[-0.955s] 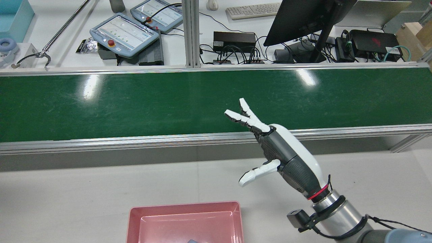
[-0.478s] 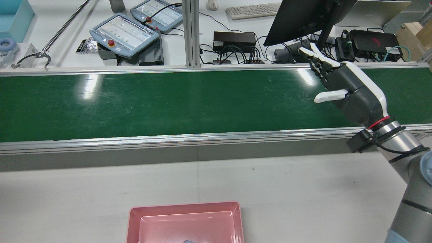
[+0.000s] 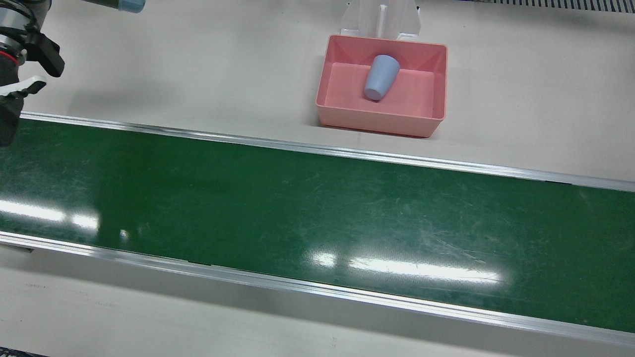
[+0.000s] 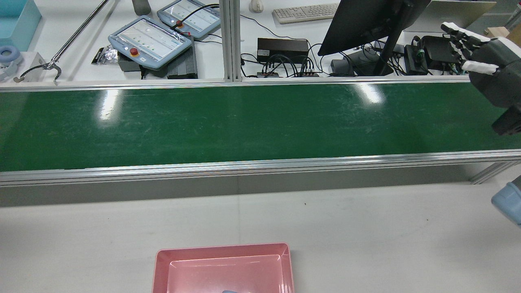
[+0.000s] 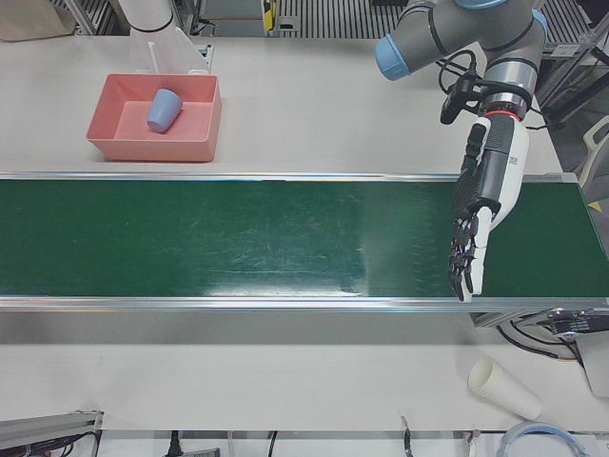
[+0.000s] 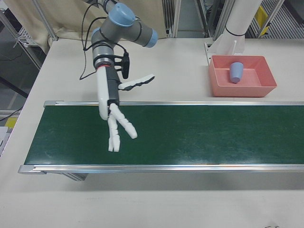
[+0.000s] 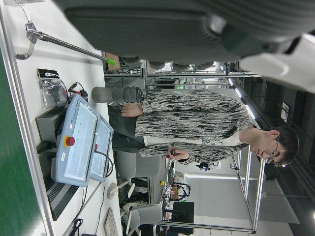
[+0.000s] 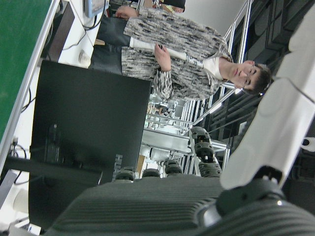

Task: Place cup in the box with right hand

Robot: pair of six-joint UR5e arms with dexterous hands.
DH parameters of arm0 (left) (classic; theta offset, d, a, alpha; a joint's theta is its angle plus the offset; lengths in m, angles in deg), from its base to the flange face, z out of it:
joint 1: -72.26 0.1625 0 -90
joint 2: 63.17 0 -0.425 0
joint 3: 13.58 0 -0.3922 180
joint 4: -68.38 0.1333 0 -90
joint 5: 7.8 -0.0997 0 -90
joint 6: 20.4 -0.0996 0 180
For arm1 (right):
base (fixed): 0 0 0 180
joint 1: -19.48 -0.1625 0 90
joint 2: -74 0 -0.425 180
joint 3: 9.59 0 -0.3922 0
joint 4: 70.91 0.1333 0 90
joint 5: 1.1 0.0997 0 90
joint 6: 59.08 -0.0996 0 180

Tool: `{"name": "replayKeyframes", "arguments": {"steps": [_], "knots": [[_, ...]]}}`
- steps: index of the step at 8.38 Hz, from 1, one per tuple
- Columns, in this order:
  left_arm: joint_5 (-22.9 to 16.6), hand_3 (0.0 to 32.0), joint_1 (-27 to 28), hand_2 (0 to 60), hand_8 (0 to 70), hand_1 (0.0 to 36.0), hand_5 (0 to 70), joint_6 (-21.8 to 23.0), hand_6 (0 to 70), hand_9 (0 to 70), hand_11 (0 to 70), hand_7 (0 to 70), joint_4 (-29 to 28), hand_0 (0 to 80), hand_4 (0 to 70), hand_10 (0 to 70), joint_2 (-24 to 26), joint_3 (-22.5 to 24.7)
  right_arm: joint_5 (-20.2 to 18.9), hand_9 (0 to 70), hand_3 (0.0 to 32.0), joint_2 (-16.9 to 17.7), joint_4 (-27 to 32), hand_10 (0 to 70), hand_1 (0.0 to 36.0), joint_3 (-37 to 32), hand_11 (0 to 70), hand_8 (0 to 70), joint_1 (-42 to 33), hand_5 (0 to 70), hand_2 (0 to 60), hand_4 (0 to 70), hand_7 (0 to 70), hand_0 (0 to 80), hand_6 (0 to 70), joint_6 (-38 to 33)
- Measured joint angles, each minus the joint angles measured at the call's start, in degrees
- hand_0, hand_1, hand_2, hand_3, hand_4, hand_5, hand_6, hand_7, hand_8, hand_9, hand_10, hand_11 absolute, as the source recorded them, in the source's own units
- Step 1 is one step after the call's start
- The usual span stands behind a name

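A blue-grey cup (image 3: 381,77) lies on its side inside the pink box (image 3: 382,124) on the white table. Both also show in the left-front view (cup (image 5: 164,109), box (image 5: 152,150)) and the right-front view (cup (image 6: 235,72), box (image 6: 242,90)). In the rear view only the box's far part (image 4: 224,254) shows. My right hand (image 6: 114,109) is open and empty, fingers spread, over the far end of the belt, well away from the box; it sits at the rear view's right edge (image 4: 484,57). My left hand (image 5: 481,200) is open and empty, fingers straight, over the belt's other end.
A long green conveyor belt (image 3: 317,208) with metal rails runs across the table in front of the box. A stack of paper cups (image 5: 502,386) lies beyond the belt. A monitor (image 4: 366,24) and teach pendants (image 4: 150,38) stand on the operators' desk.
My right hand has swung from beside the box up and to the right across the belt, to the rear view's right edge. It stayed open and empty.
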Motion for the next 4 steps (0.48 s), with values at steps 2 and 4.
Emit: {"name": "replayKeyframes", "arguments": {"steps": [2,4], "knots": [[0.0,0.0,-0.02,0.0,0.0,0.0,0.0,0.0,0.0,0.0,0.0,0.0,0.0,0.0,0.0,0.0,0.0,0.02,-4.77,0.9,0.0,3.0,7.18,2.7,9.1,-7.2,5.2,0.1,-8.74,3.5,0.0,0.0,6.7,45.9,3.1,-1.91],[0.0,0.0,-0.03,0.0,0.0,0.0,0.0,0.0,0.0,0.0,0.0,0.0,0.0,0.0,0.0,0.0,0.0,0.05,-6.3,0.9,0.0,5.42,12.57,2.4,8.8,-12.37,4.7,1.0,-12.03,3.7,0.0,0.0,6.7,46.1,3.2,-2.94]]}}
